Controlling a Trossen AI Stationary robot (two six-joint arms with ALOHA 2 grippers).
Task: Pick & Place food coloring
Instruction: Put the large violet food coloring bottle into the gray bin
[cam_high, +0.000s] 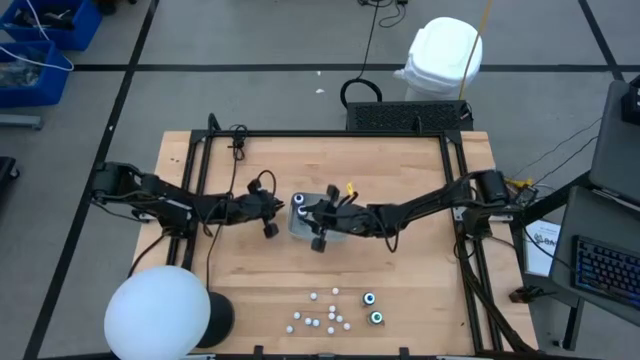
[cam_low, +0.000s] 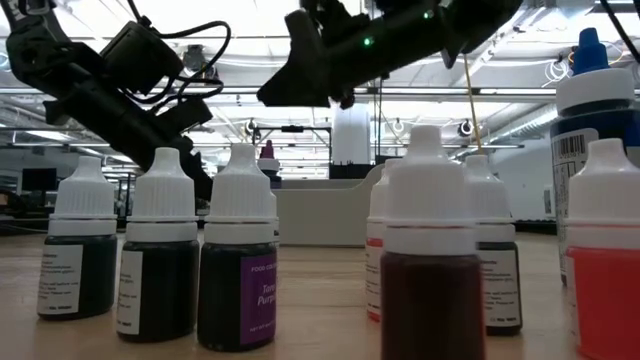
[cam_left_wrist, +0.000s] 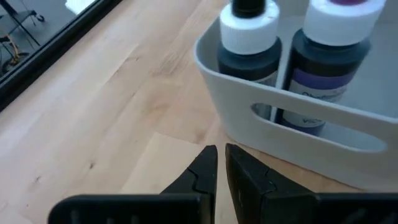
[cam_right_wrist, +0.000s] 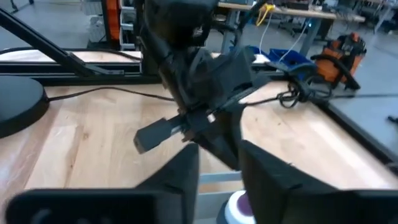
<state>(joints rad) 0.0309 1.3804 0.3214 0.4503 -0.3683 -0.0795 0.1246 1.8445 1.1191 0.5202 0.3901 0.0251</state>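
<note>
A grey bin (cam_high: 298, 229) sits at the table's middle with two dark bottles (cam_left_wrist: 249, 43) (cam_left_wrist: 336, 50) standing upright in it; from above one shows as a dark ring (cam_high: 299, 200). My left gripper (cam_high: 270, 218) is shut and low beside the bin's left wall (cam_left_wrist: 298, 118); whether its fingers touch that wall I cannot tell. My right gripper (cam_right_wrist: 219, 171) is open and hovers over the bin, above a white cap with a purple centre (cam_right_wrist: 239, 208). Two teal-centred bottles (cam_high: 369, 298) (cam_high: 377, 318) stand upright near the near edge.
Several white-capped bottles (cam_high: 320, 312) stand in a loose cluster near the near edge and fill the low view's foreground (cam_low: 240, 260). A large white globe (cam_high: 157, 312) on a dark base sits at the near left corner. Black rails frame the table's sides.
</note>
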